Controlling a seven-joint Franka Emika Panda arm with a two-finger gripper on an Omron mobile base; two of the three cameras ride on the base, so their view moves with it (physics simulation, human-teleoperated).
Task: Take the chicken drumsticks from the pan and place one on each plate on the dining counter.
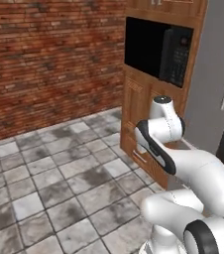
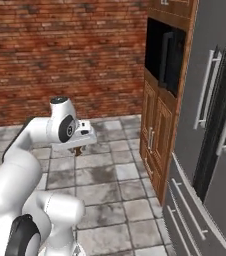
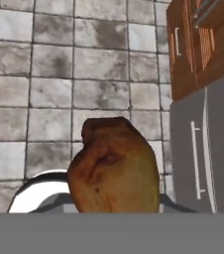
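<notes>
A golden-brown chicken drumstick [image 3: 114,168] looms large at the bottom of the hand view, its thick end toward the camera, hiding the fingertips. In the right base view my gripper [image 2: 78,148] hangs over the tiled floor, pointing down, with a small brown piece of the drumstick [image 2: 77,151] showing below the hand. The gripper is shut on the drumstick. The pan, the plates and the dining counter are out of view.
A red brick wall [image 1: 49,54] stands ahead beyond the grey tiled floor [image 1: 59,188]. To the right rises a tall wooden cabinet [image 2: 155,125] holding a black built-in oven [image 1: 158,47]. A grey fridge [image 2: 210,130] with long handles stands close on the right.
</notes>
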